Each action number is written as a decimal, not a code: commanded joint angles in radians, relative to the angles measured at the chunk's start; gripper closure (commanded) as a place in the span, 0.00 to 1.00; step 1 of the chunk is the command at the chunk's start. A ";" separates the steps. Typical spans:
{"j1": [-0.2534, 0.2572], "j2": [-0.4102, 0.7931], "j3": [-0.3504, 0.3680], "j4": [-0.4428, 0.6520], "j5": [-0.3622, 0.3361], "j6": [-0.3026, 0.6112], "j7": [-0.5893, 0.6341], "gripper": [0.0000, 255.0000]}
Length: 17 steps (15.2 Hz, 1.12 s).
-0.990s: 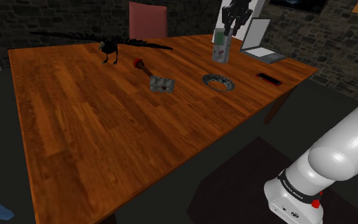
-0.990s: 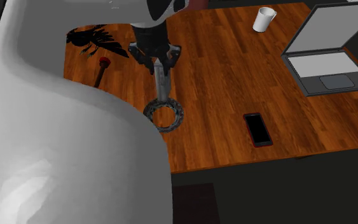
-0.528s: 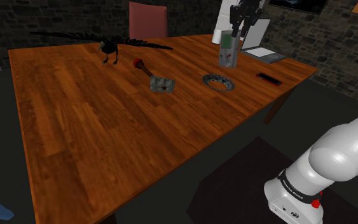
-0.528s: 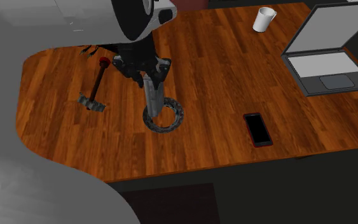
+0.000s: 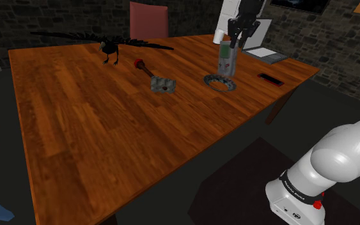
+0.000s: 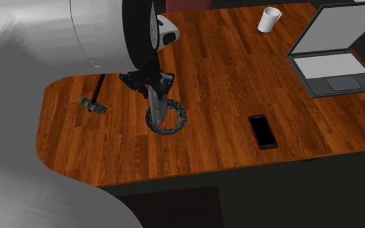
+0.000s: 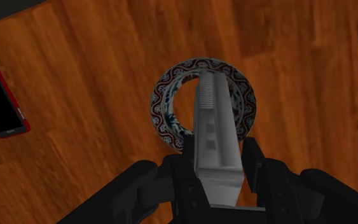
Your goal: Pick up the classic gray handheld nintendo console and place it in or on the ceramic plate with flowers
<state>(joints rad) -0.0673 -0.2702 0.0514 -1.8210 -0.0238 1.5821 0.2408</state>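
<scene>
The claw (image 5: 231,42) holds the console (image 5: 226,60) tight by its top end. The console is grey and hangs almost straight up and down, in the upper right of the shoulder view. Its low end is right over the plate (image 5: 220,82). I cannot tell if it touches the plate.

In the second exterior view, the claw (image 6: 156,89) is in the middle of the frame, a bit to the left. The console (image 6: 159,107) points down into the middle of the plate (image 6: 180,115). A big white arm (image 6: 58,58) covers the left side of that frame.

From the wrist view, the two black fingers of the claw (image 7: 219,160) press on both sides of the console (image 7: 212,130). Past the console lies the plate (image 7: 165,105). It looks like a ring with a blue and white pattern on its rim.

The surface (image 5: 95,121) is brown wood. On it, a phone (image 6: 262,131) with a red edge lies flat, near the plate and to the right of it in the second exterior view. A laptop (image 6: 333,61) stands open in the upper right of that frame, and a white cup (image 6: 270,19) sits near the top edge. A hammer (image 5: 154,75) with a red end lies left of the plate in the shoulder view. A black bird (image 5: 111,46) stands further left, near the far edge. A red chair (image 5: 149,20) is behind the surface at the top of the frame. The stand (image 5: 297,198) is in the lower right corner.
</scene>
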 commanded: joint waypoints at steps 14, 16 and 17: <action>0.001 -0.028 -0.001 -0.210 0.001 0.183 0.004 1.00; 0.001 -0.028 -0.001 -0.210 0.001 0.183 0.004 1.00; 0.001 -0.028 -0.001 -0.210 0.001 0.183 0.004 1.00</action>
<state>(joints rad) -0.0670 -0.3017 0.0500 -2.0246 -0.0237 1.7646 0.2442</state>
